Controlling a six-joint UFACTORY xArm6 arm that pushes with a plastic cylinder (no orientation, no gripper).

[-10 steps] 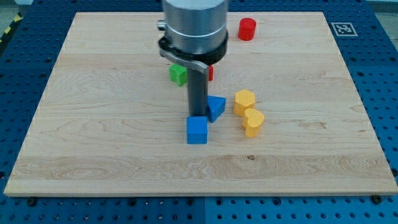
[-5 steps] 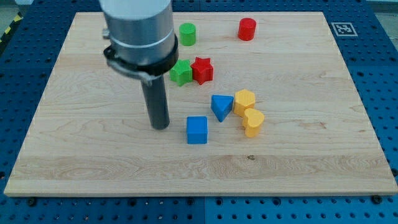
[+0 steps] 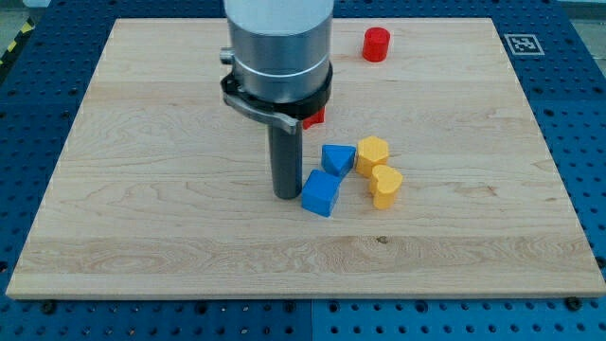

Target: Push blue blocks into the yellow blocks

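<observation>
My tip rests on the wooden counter, touching the left side of the blue cube; the bare rod tool holds nothing. The blue triangular block touches the yellow hexagonal block, with the yellow heart-shaped block just below

A lab: wooden board on blue perforated bench.

You see a pale, matt wooden board with visible grain, smooth matt plastic-looking blocks such as the blue cube, and a dull dark rod under a brushed metal collar.
</observation>
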